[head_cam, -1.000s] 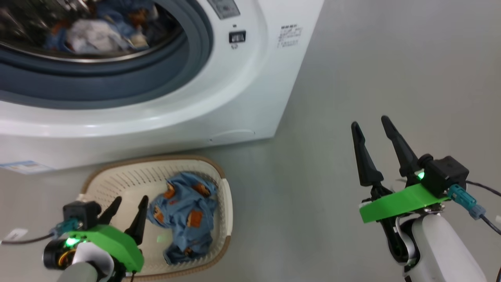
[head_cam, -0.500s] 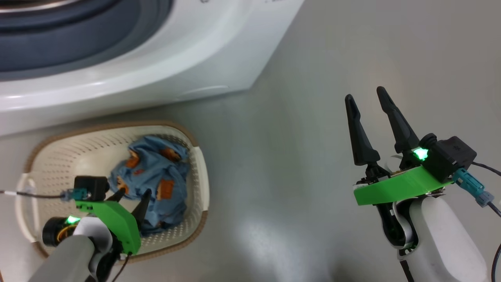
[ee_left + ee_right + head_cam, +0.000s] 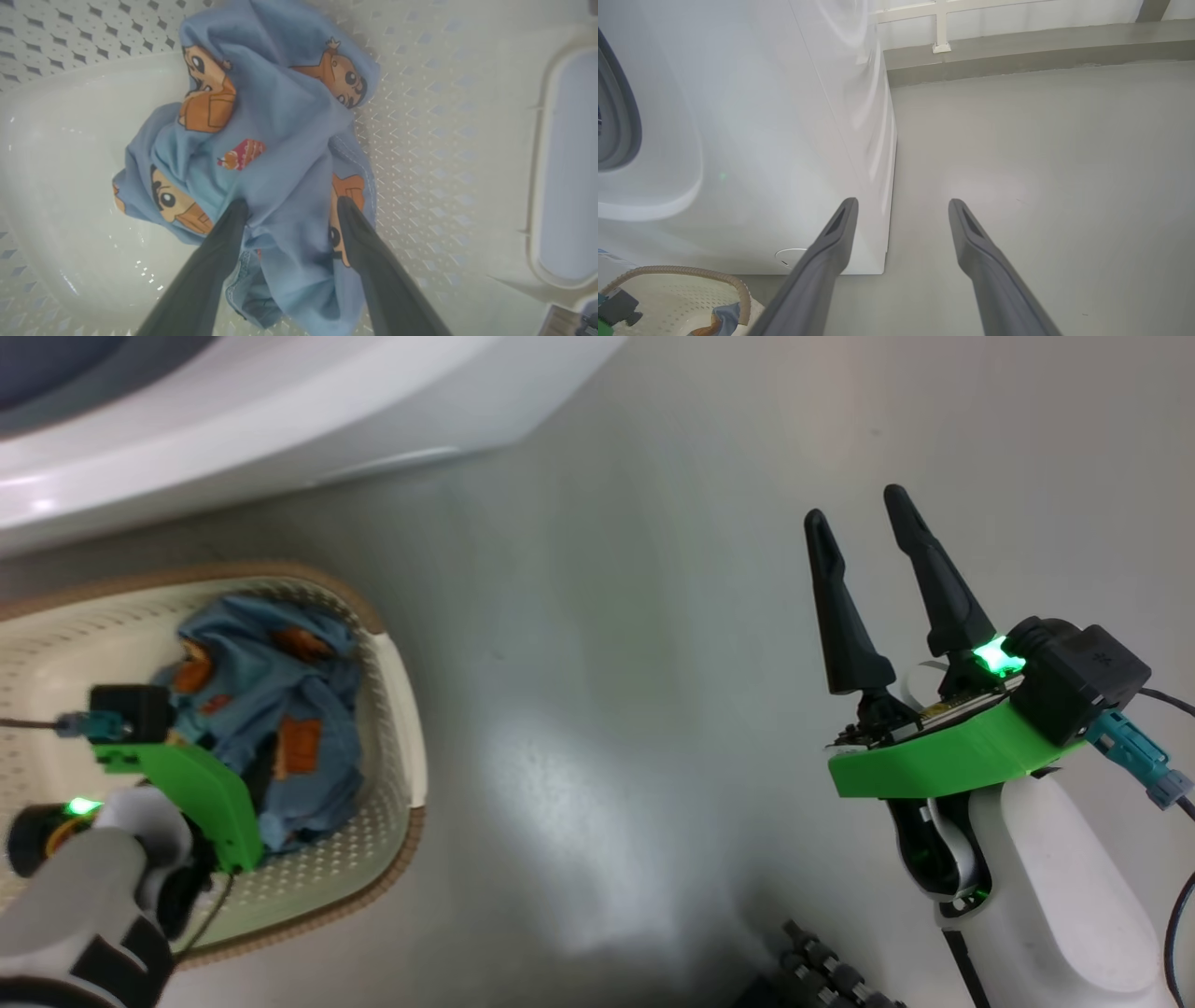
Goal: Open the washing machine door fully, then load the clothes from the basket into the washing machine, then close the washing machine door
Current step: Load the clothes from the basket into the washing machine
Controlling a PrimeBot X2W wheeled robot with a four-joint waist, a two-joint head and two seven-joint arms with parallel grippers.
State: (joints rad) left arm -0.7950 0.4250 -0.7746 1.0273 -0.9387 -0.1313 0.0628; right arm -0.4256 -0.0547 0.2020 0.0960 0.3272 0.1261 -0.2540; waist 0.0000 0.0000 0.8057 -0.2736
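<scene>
Crumpled blue cartoon-print clothes are heaped in the basket, straddled by the spread left gripper. The right gripper is spread near the washing machine.

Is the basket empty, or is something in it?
Not empty. Crumpled blue clothes with cartoon faces lie in the basket, and the left gripper is open over them.

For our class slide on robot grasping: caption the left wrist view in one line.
Open left claw straddles a fold of the clothes in the basket.
</scene>
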